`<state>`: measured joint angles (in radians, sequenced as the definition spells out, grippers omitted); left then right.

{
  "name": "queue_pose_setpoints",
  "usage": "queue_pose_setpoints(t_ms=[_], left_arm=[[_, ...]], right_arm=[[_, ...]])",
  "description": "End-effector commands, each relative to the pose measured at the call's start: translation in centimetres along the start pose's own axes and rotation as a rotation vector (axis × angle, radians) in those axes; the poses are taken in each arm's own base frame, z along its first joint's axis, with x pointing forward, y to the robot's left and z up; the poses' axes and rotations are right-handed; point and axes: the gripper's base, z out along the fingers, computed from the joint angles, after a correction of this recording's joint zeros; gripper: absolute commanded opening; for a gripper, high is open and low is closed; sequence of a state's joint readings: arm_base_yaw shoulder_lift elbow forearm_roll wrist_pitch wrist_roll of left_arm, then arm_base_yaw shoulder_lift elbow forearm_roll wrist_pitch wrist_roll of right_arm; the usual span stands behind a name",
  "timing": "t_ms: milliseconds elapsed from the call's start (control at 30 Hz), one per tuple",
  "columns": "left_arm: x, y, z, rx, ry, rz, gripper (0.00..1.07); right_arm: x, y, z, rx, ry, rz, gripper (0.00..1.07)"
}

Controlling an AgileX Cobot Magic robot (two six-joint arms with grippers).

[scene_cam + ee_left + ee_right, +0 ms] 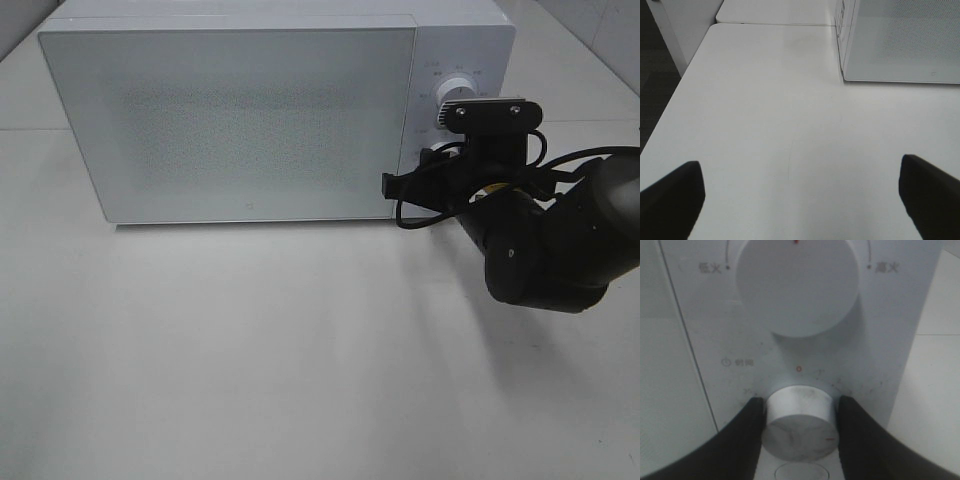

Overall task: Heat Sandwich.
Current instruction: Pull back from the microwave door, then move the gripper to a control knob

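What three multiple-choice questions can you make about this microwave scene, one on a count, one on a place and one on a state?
1. How many turning knobs are on the microwave?
A. one
B. two
C. four

2. Where is the right hand?
A. lying on the floor
B. around the lower knob
C. inside the microwave

3. The door of the microwave is:
A. closed
B. half open
C. removed

Answers:
1 B: the upper knob and the lower knob both show in the right wrist view.
2 B: its fingers touch both sides of that knob.
3 A: the door lies flush with the front in the high view.
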<state>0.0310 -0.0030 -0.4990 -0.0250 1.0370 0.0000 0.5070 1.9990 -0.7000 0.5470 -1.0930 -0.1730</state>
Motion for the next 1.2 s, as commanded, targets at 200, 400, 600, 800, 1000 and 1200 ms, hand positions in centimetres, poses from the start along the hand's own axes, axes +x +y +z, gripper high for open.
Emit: queue_pose_setpoints(t_ms=[200,400,600,800,1000,1200], left_arm=[[0.2,-0.1,-0.3,0.002,-0.032,-0.010,1.01],[0.2,-0.1,-0.3,0.002,-0.032,-0.010,1.01],[0.2,-0.1,-0.3,0.002,-0.032,-0.010,1.01],[0.2,-0.1,-0.3,0.002,-0.032,-0.010,1.01],[0.2,-0.1,-0.3,0.002,-0.032,-0.010,1.01],[0.2,-0.1,-0.3,0.002,-0.032,-0.010,1.01]], right_arm=[[-0.5,0.0,0.2,-0.007,-0.026,0.224,0.06],[-0.9,0.0,0.2,-0.020,-0.067,0.442,0.06],[-1.2,0.2,0.2,-0.052,-0.091,0.693,0.06],[-1.5,0.2,0.1,-0.079,-0.116,0.871,0.07],[-2.0,0.1,0.1,-0.117,-0.163,1.080,0.07],[-2.4,0.1,0.0,-0.158,-0.193,1.302,0.07]])
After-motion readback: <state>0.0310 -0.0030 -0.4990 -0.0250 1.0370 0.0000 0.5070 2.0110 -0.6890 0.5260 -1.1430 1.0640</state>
